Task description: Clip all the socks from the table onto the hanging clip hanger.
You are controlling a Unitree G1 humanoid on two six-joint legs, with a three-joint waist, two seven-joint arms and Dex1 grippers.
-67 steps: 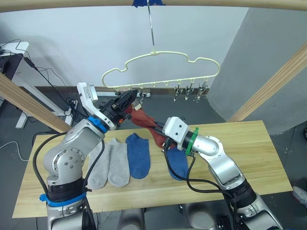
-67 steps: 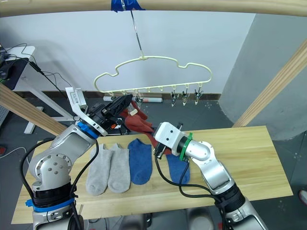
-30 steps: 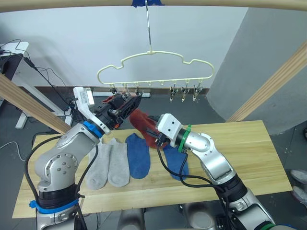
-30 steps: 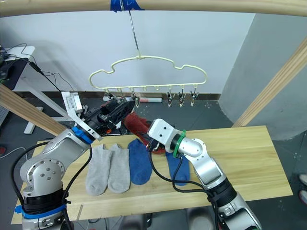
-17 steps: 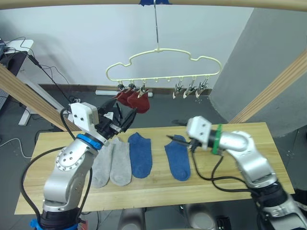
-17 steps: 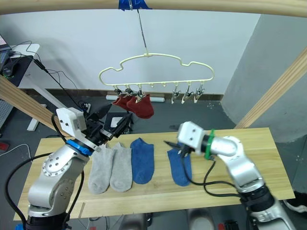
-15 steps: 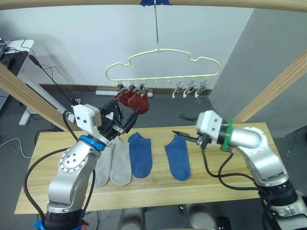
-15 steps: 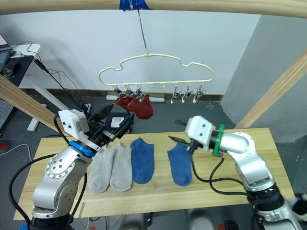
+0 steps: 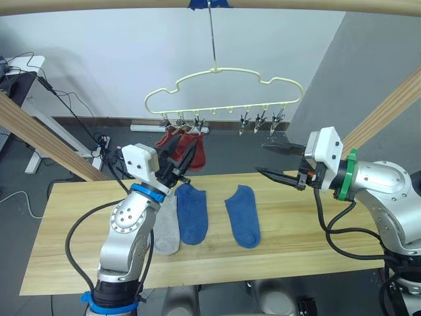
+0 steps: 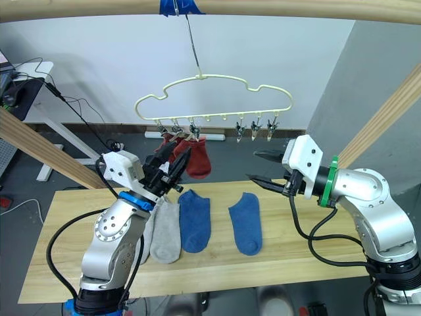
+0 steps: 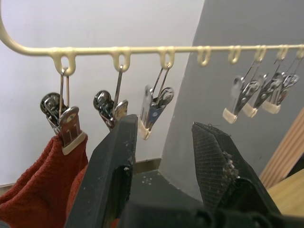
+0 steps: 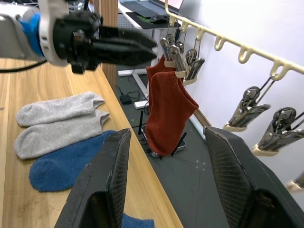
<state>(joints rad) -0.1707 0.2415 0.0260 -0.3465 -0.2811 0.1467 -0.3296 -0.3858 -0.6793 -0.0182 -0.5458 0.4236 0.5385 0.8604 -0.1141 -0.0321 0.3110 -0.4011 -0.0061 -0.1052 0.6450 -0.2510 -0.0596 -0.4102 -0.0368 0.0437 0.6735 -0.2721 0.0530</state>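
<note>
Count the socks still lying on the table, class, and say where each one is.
4. Two blue socks lie mid-table, one beside the grey pair and one apart, nearer the right arm. Two light grey socks lie side by side, one partly hidden behind the left arm.

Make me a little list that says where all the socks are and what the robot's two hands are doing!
red socks: two dark red socks hang clipped at the left end of the clip hanger
blue socks: two blue socks lie flat on the table
grey socks: two light grey socks lie side by side on the table
free clips: three metal clips at the hanger's right end, holding nothing
left gripper: open, holding nothing, raised near the red socks
right gripper: open, holding nothing, above the table
</note>
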